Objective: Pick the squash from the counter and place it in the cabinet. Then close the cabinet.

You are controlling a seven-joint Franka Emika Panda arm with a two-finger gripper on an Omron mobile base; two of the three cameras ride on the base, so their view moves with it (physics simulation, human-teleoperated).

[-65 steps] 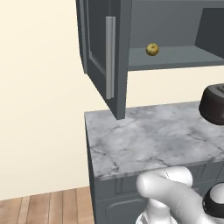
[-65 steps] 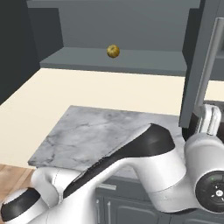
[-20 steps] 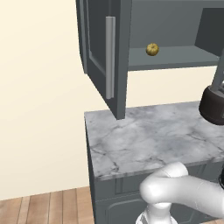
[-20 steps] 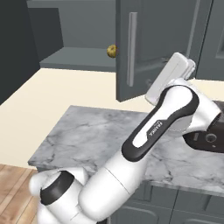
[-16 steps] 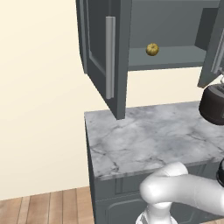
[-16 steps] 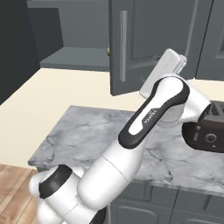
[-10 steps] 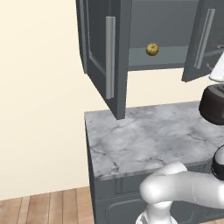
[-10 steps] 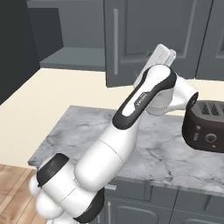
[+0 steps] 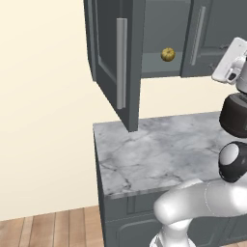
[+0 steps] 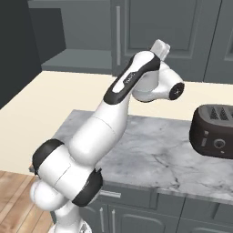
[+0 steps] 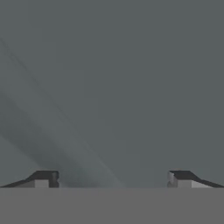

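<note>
The small yellow-brown squash [image 9: 168, 54] sits on the shelf inside the dark grey cabinet [image 9: 207, 29]. The cabinet's left door [image 9: 112, 58] stands wide open with its bar handle [image 9: 121, 62] facing me. Its right door [image 10: 150, 22] is swung almost flush with the front and hides the squash in the right base view. My gripper [image 10: 160, 45] is raised against that right door's face. In the hand view the gripper [image 11: 112, 179] is open, its fingertips [image 11: 43, 178] wide apart with only door panel before them. The marble counter [image 9: 159, 149] lies below.
A dark rounded toaster [image 10: 214, 130] stands on the counter at the right, below my hand; it also appears as the toaster [image 9: 235, 116] in the left base view. The open left door overhangs the counter's left end. A cream wall [image 9: 43, 120] lies left of it.
The right cabinet door has swung from open to nearly shut, with my hand travelling leftward along with it. The squash and the left door have not moved.
</note>
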